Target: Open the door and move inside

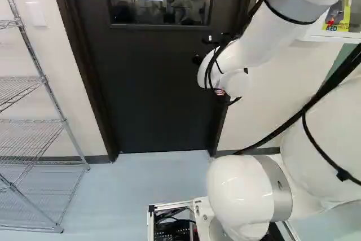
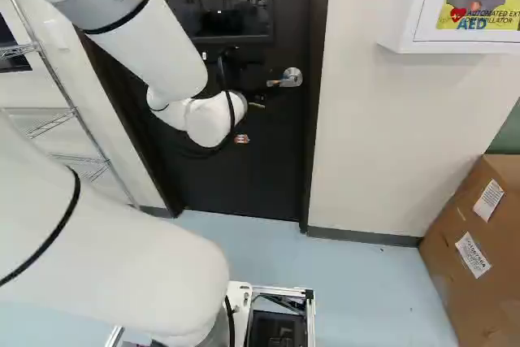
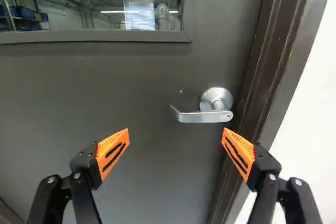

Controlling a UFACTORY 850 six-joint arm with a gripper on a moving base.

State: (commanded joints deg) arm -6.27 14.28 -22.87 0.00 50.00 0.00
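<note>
In the right base view the gripper (image 2: 257,104) is mostly hidden behind the white wrist, close to the lever handle (image 2: 286,79). The wrist view has the gripper (image 3: 176,129) with its fingers wide apart and nothing held. Ahead of it is the silver handle (image 3: 202,116), level and off-centre toward the finger on the frame side, with no visible contact. The dark door (image 1: 152,94) stands closed in its frame (image 3: 273,51); its window (image 3: 105,9) is above the handle. In the left base view the wrist hides the handle.
Wire shelving (image 1: 34,122) stands left of the door. To the door's right, a white wall cabinet (image 2: 398,22) juts out above, and a large cardboard box (image 2: 463,241) sits on the floor. Pale blue floor (image 1: 146,179) lies between base and door.
</note>
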